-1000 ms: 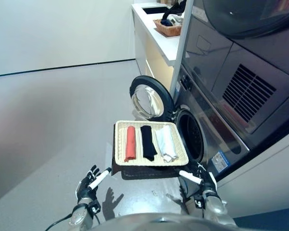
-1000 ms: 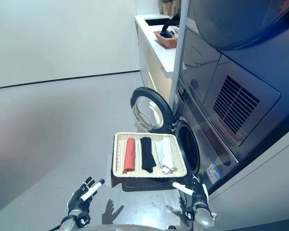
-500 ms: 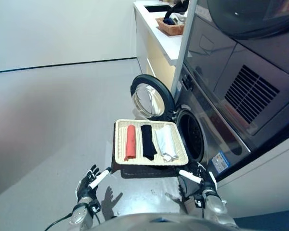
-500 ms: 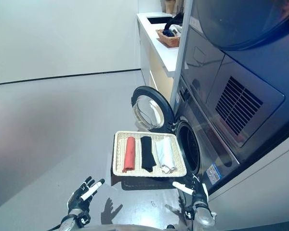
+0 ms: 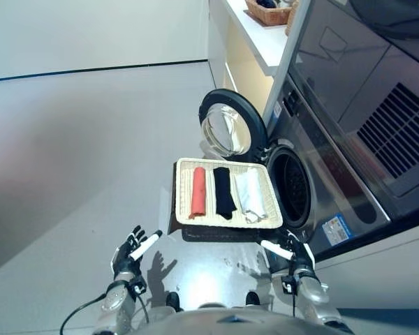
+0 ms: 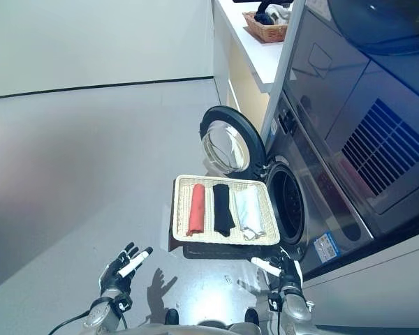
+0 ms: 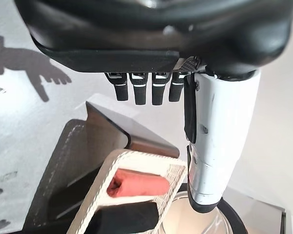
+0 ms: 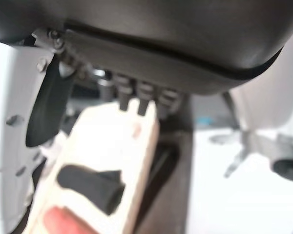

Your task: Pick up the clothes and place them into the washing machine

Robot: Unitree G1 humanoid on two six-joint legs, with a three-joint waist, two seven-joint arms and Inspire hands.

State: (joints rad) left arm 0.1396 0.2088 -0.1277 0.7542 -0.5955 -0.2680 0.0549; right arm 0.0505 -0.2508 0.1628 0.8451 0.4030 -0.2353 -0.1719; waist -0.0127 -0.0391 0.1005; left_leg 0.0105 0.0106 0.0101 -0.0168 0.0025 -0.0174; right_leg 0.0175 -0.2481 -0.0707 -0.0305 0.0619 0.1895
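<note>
Clothes (image 5: 224, 192) lying rolled in tray (image 5: 184, 209) beside washing machine (image 5: 291, 187), door open. Nothing loaded yet. Hovering short of tray w/ left hand (image 5: 130, 252) & right hand (image 5: 290, 252), both spread, empty.

Rolled clothes (image 5: 223, 192) beside open washing machine (image 5: 291, 185)

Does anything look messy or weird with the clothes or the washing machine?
Nothing stands out. The red, black and white clothes lie rolled side by side in the wicker tray, and the washing machine has its door swung open. The left hand and right hand are open, holding nothing.
</note>
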